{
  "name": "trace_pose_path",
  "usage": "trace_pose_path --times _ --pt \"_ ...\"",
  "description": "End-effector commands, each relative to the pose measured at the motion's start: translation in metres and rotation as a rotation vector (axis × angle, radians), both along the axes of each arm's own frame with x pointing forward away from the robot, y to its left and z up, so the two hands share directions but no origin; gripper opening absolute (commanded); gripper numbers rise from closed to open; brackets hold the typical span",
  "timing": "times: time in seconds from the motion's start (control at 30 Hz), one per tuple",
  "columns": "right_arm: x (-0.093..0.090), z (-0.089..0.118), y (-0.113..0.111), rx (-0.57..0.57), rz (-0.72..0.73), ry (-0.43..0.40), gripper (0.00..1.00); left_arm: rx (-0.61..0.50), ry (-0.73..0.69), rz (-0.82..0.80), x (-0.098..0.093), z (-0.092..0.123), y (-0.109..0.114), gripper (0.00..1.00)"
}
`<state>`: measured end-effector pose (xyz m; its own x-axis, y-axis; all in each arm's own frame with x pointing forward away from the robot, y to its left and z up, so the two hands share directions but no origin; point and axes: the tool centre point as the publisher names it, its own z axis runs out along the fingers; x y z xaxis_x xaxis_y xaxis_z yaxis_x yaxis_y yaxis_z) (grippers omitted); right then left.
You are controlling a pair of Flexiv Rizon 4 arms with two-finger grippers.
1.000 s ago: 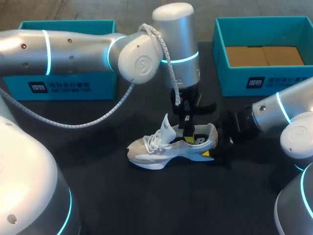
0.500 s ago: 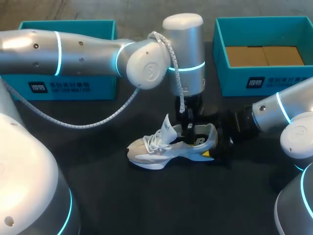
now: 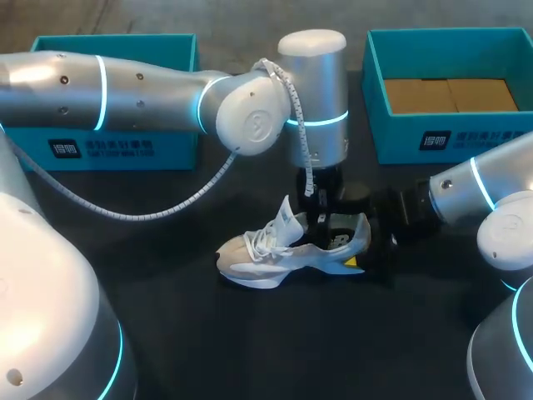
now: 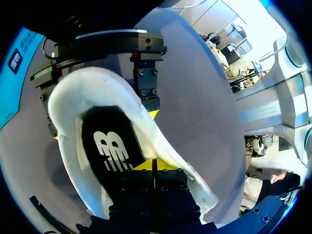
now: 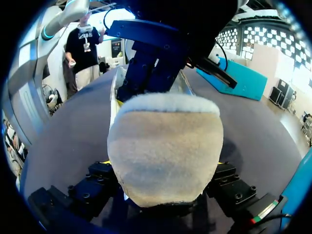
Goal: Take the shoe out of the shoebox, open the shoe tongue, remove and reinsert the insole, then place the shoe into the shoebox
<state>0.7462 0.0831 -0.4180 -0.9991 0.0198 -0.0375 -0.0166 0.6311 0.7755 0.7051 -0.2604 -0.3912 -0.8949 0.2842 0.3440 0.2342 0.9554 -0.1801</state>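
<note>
In the head view, the shoe (image 3: 287,248) is being steadied on its sole on the black table (image 3: 250,333). It is lying between the left shoebox (image 3: 108,146) and the right shoebox (image 3: 400,142), apart from both, with its tongue (image 3: 286,218) standing up. The left arm (image 3: 150,92) is being held straight above the shoe's opening, with the left jaws set down inside it. The right arm (image 3: 466,196) is being held low at the heel (image 3: 360,233).

In the left wrist view, the left jaws are being pressed together with no gap showing. Their yellow tip is resting on the black insole (image 4: 109,146) inside the shoe. Whether the insole is being pinched cannot be told. The right jaws are being shown beyond the heel, one finger on each side of it.

In the right wrist view, the heel is being clamped from two sides by the right jaws, which are spread to its width.
</note>
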Motion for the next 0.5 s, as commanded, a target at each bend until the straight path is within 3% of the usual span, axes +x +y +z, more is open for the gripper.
trace_pose_path --times 0.03,0.5 --pt "0.0 0.0 0.002 -0.003 -0.001 -0.001 0.0 -0.001 0.007 0.0 -0.001 -0.005 0.001 0.19" --pt "0.0 0.0 0.002 -0.003 -0.001 -0.001 0.0 0.028 -0.04 -0.025 0.004 -0.019 0.0 0.28"
